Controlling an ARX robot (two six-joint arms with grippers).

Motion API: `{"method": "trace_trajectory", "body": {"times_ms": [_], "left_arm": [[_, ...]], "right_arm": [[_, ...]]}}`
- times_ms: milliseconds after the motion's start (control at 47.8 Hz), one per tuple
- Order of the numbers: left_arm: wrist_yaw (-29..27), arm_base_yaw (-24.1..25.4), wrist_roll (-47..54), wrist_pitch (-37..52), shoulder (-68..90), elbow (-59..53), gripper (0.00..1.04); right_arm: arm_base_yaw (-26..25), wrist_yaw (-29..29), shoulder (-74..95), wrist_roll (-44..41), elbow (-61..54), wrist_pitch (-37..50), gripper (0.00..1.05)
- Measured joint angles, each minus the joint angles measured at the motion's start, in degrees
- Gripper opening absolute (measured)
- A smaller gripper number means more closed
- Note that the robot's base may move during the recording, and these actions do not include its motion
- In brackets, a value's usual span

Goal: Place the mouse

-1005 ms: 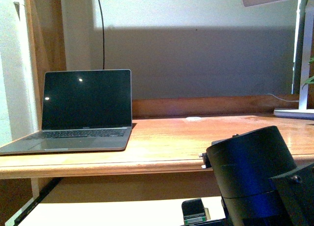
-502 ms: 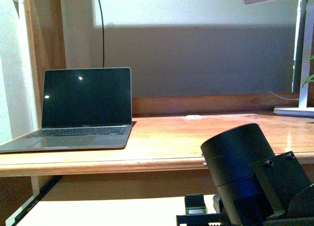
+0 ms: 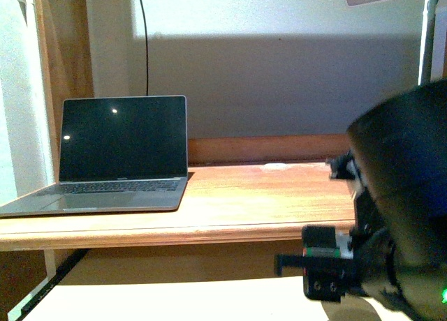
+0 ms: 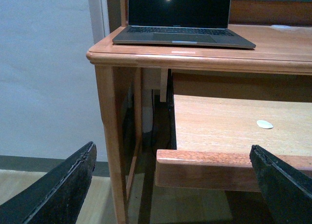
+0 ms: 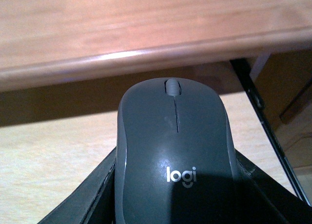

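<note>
Low centre, right wrist view: right tool (image 5: 175,197) clamps mouse (image 5: 174,136) | risk: mouse knocks surface edge (image 5: 146,56), slips free | left tool (image 4: 173,151) spread, empty

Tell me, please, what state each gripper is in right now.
Left gripper: open, jaws wide apart, holding nothing.
Right gripper: closed on the mouse.
</note>
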Motion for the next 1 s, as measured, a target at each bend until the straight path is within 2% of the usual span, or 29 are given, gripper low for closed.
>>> {"method": "trace_trajectory", "body": {"times_ms": [126,314,482,712,900,1005], "left_arm": [[0.0,0.0,0.0,0.0,0.0,0.0,0.97],[0.0,0.0,-0.02,0.0,0.0,0.0,0.97],[0.0,0.0,0.0,0.0,0.0,0.0,0.97],[0.02,0.0,0.0,0.0,0.0,0.0,0.97],[0.02,0.0,0.0,0.0,0.0,0.0,0.97],[0.0,0.0,0.0,0.0,0.0,0.0,0.97]], "right_arm": [[1.73,0.07,0.68,-0.57,6.51,-2.47,0.56],[2.93,0.24,13.14,-1.51,27.32,-9.27,0.56],[3.85,3.83,29.33,-4.7,49.64,-15.19,0.56],[3.65,8.76,43.15,-9.68,68.61,-20.11,0.56],[2.08,10.21,50.45,-11.39,77.31,-23.82,0.56],[1.7,10.08,52.28,-11.39,78.34,-24.61,0.56]]}}
